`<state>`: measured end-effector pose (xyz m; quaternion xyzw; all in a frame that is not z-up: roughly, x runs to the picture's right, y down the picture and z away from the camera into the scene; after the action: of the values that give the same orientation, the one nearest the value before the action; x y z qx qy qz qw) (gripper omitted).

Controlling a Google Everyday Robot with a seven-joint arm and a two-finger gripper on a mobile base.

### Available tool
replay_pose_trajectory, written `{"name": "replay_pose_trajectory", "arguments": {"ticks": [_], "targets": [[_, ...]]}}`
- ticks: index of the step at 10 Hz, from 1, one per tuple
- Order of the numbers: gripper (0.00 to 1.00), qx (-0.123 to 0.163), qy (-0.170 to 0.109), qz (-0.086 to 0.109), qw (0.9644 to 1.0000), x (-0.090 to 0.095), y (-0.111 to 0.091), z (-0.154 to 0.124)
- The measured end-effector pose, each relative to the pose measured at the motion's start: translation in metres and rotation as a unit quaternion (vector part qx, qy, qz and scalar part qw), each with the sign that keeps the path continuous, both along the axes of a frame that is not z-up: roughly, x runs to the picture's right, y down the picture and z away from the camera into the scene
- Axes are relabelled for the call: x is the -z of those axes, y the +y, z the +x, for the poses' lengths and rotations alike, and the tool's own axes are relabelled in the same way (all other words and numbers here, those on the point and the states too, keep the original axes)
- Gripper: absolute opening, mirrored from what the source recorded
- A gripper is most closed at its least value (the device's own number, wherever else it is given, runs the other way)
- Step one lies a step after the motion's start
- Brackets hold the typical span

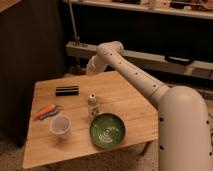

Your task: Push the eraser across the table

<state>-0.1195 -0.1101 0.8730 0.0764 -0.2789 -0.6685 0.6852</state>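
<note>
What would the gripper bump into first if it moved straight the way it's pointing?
Probably the table near its far edge; the gripper points down-left above it. The eraser lies further along, though depth is unclear.

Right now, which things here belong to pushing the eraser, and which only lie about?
Job: eraser, table, gripper above the table's far edge.
Lying about: green bowl, cup, small bottle, orange-and-grey tool.

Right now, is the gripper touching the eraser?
Apart. The camera view shows the gripper at the far edge of the table, bare wood between it and the eraser.
</note>
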Motion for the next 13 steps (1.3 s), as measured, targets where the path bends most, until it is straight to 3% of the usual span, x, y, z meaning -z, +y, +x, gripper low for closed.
{"name": "replay_pose_trajectory", "arguments": {"ticks": [4, 7, 10, 13], "targets": [[0.0, 0.044, -0.018, 0.012, 0.9988, -0.033, -0.007, -0.061], [0.0, 0.059, -0.029, 0.008, 0.9978, -0.047, -0.005, -0.083], [0.0, 0.077, -0.043, 0.003, 0.9961, -0.056, 0.002, -0.11], [0.0, 0.1, -0.046, -0.01, 0.9939, -0.082, 0.02, -0.138]]}}
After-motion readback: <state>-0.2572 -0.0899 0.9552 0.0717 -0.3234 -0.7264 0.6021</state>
